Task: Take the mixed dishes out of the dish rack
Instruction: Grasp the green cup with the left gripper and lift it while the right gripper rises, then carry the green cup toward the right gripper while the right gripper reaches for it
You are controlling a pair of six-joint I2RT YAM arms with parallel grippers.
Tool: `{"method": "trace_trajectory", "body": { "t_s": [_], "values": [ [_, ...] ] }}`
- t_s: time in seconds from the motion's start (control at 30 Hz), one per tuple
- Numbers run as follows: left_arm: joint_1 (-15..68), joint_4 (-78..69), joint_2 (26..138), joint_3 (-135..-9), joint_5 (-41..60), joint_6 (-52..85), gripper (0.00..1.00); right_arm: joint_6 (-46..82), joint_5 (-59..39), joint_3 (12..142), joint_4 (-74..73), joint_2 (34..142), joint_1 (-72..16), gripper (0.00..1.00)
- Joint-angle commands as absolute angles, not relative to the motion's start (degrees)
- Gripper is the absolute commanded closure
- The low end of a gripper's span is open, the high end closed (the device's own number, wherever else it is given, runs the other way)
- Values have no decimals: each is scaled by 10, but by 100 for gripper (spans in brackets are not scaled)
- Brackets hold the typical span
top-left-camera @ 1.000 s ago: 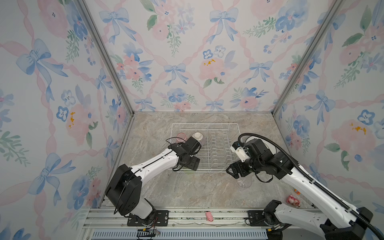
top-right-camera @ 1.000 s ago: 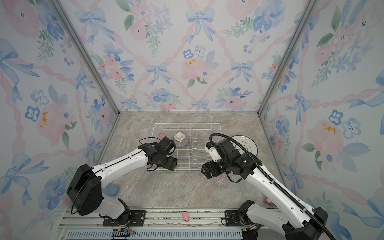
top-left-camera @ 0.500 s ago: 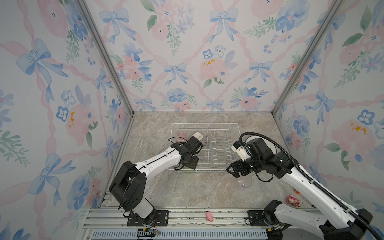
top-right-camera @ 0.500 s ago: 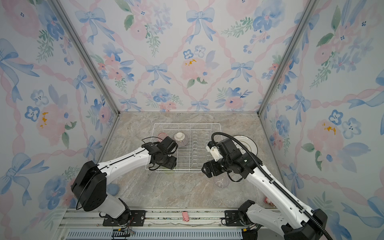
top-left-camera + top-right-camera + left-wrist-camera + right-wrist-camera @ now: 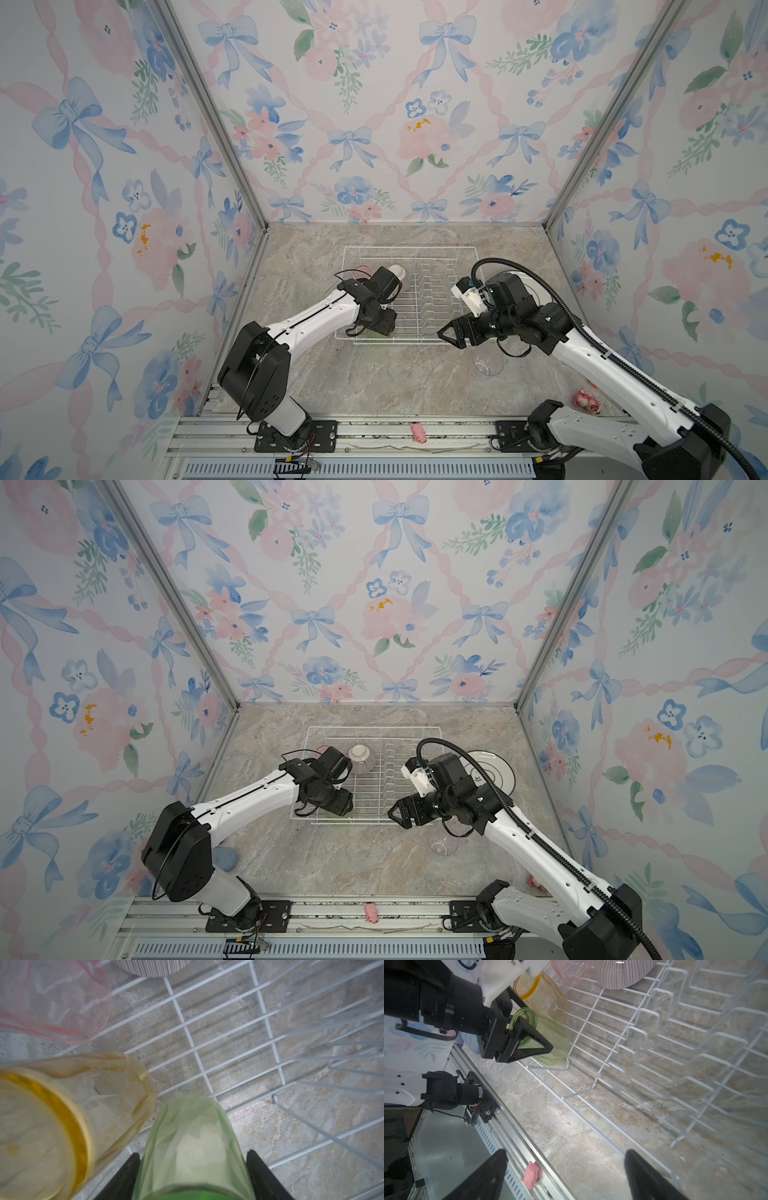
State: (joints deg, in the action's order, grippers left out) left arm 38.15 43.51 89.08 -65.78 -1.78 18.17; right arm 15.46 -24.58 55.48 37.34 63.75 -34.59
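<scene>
The white wire rack (image 5: 411, 248) (image 5: 374, 728) sat in the middle of the bench (image 5: 374, 382), a bit toward the back edge. Four things were in the rack, all in its left part. The green cup (image 5: 191, 1122) (image 5: 554, 1043) was at the rack's front left corner, mouth down with its thick bottom up. The left gripper (image 5: 193, 1154) (image 5: 529, 1043) was closed around it, with one black finger (image 5: 133, 1165) pressed on each side. Whether the cup was lifted off the wires could not be told.

The yellow cup (image 5: 93, 1095) (image 5: 548, 999) was just beside the green one, also bottom up. Behind it along the left side was the pink cup (image 5: 62, 1001) (image 5: 360, 272). Next to the pink cup sat the striped bowl (image 5: 360, 758) (image 5: 620, 974), turned over with its white foot on top.

Outside the rack, the plates (image 5: 492, 771) lay on the bench near its right edge, just beside the rack. They were partly hidden by the right arm, so the count could not be told. The clear cup (image 5: 487, 365) (image 5: 442, 845) stood on the bench near the rack's front right corner, under that arm.

The right gripper (image 5: 449, 337) (image 5: 566, 1153) hung by the rack's front right corner with its fingers spread wide and nothing between them.

A small pink toy (image 5: 419, 433) (image 5: 532, 1175) lay on the metal rail at the bench's front edge.
</scene>
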Motion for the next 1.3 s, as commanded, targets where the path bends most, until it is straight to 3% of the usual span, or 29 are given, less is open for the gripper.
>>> {"method": "trace_trajectory", "body": {
  "t_s": [0.0,0.33,0.63,1.27],
  "values": [
    [371,452,867,-675,18,158,52,178,-297,543,309,653,-343,9],
    [329,443,837,-694,106,120,52,234,-392,501,174,680,-340,14],
    [289,384,801,-682,238,103,52,299,-452,458,45,698,-327,42],
    [261,230,752,-646,443,141,52,354,-489,432,-66,688,-317,44]
  ]
}}
